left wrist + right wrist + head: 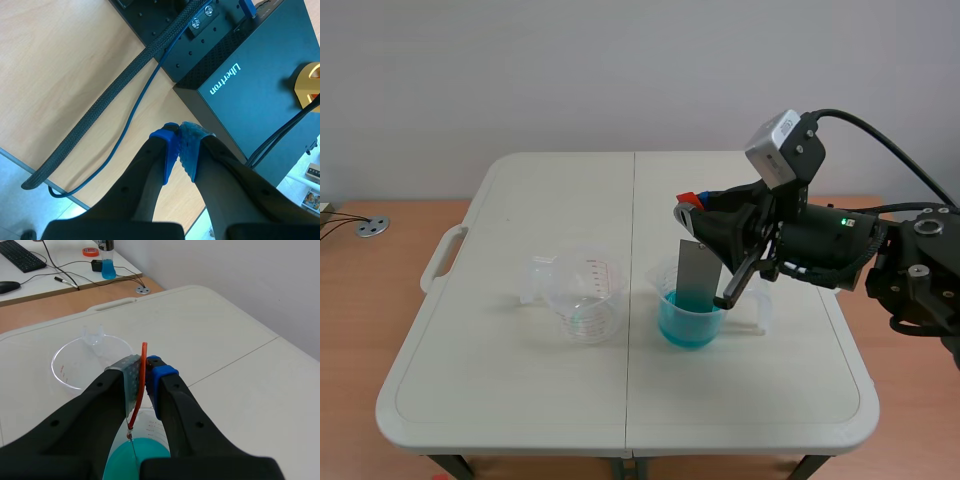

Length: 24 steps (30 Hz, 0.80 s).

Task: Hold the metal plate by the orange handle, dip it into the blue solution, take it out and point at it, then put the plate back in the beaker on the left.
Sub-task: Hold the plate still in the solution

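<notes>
The thin grey metal plate (698, 275) was held by its orange handle (142, 385) in the right gripper (145, 377), closed firmly on it, and was hung vertically below it, the lower end inside the clear beaker of blue solution (692, 325).

My lab corner, white folding bench (500, 400), clear measuring beaker (585, 300), blue solution (688, 328), keyboard (20, 256) and cables (56, 261) on a desk (35, 282).

Lower edge of metal plate (698, 270) lost in blue solution (688, 330) — depth unclear.
</notes>
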Motion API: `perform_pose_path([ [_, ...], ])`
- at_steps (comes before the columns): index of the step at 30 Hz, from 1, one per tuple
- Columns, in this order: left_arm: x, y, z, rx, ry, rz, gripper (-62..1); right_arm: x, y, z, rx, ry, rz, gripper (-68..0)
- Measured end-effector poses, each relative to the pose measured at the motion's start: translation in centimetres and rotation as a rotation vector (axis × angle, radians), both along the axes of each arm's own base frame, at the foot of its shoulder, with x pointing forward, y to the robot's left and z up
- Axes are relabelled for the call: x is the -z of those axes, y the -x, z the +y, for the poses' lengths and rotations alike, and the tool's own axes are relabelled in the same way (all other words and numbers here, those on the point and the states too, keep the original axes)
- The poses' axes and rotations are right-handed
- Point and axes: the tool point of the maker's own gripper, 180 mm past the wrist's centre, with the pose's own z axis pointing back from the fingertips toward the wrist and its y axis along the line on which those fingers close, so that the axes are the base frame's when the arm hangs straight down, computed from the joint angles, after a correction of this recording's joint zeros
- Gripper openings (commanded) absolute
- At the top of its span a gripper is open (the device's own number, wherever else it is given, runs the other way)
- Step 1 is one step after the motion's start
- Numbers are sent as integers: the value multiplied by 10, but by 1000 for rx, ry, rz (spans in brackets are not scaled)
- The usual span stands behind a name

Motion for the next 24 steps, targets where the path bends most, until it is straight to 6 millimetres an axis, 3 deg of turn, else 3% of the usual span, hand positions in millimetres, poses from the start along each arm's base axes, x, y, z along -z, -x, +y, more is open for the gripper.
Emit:
perform_pose_path([
  [24, 0, 1, 0, 1, -2, 3, -593, -10, 1, -2, -10, -28, -36, -664],
])
